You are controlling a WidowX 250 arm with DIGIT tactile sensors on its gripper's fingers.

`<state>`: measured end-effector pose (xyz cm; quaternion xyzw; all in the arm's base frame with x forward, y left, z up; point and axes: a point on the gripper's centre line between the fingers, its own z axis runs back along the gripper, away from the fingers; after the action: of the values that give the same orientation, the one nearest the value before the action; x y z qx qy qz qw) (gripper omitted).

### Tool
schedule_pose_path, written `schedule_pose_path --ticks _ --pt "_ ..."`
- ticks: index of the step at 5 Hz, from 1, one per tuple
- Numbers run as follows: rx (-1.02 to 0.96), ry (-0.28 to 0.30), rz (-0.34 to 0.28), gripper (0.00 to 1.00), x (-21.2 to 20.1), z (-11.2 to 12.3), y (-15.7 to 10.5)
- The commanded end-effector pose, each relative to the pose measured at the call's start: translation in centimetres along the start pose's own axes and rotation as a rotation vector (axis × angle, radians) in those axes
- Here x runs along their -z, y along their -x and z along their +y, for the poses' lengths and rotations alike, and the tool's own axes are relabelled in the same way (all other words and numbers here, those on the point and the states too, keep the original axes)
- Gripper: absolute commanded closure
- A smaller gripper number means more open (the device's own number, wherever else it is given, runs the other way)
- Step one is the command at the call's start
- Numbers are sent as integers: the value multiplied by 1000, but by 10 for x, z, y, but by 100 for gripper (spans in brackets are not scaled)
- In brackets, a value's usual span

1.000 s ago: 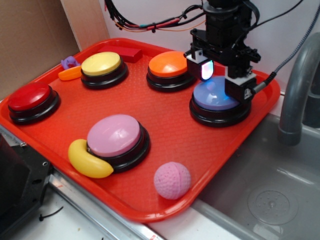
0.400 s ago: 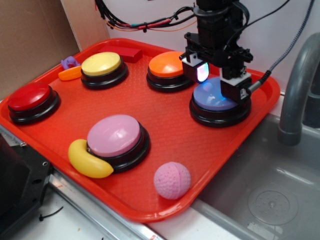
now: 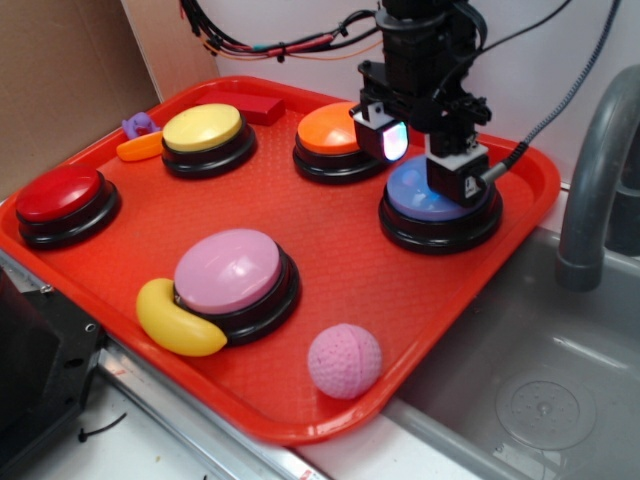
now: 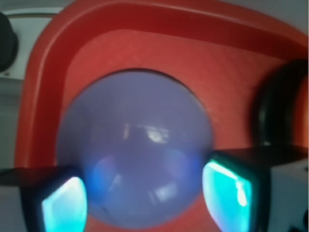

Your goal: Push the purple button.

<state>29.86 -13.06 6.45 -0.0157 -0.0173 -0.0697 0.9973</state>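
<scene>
Right now you have the hand (image 3: 420, 158) poised directly over the purple button (image 3: 420, 200), which sits at the far right corner of the red tray (image 3: 330, 270), close to the rim beside the grey sink (image 3: 540, 380). Your two fingers (image 4: 227, 191) are spread apart with nothing between them, their pads glowing cyan; in the wrist view they sit at the lower left and lower right, and the glossy blue-purple dome (image 4: 137, 145) fills the middle of the picture between them. From the exterior view you cannot tell for sure whether the fingertips touch the dome; they appear to sit just above its top.

Just beside the purple button, toward the back of the tray, you see the orange button (image 3: 335, 130), partly hidden by the hand. Further left stand the yellow button (image 3: 203, 128) and the red button (image 3: 58, 194). The pink-lilac button (image 3: 229, 270) sits near the front, with a yellow banana toy (image 3: 175, 320) touching its base and a pink ball (image 3: 344, 360) nearby. A small orange carrot toy (image 3: 140, 148) and a tiny purple toy piece (image 3: 137, 125) lie by the yellow button, and a red block (image 3: 252, 105) rests at the back.
</scene>
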Motion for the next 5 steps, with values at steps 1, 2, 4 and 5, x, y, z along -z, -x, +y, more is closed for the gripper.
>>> schedule_pose_path --ticks 1,2,4,5 --pt "26 29 -89 0 -35 -1 -3" --pt "33 21 -81 0 -42 1 1" --pt "29 23 -55 0 -61 3 14" --pt "27 28 -66 0 -67 2 17"
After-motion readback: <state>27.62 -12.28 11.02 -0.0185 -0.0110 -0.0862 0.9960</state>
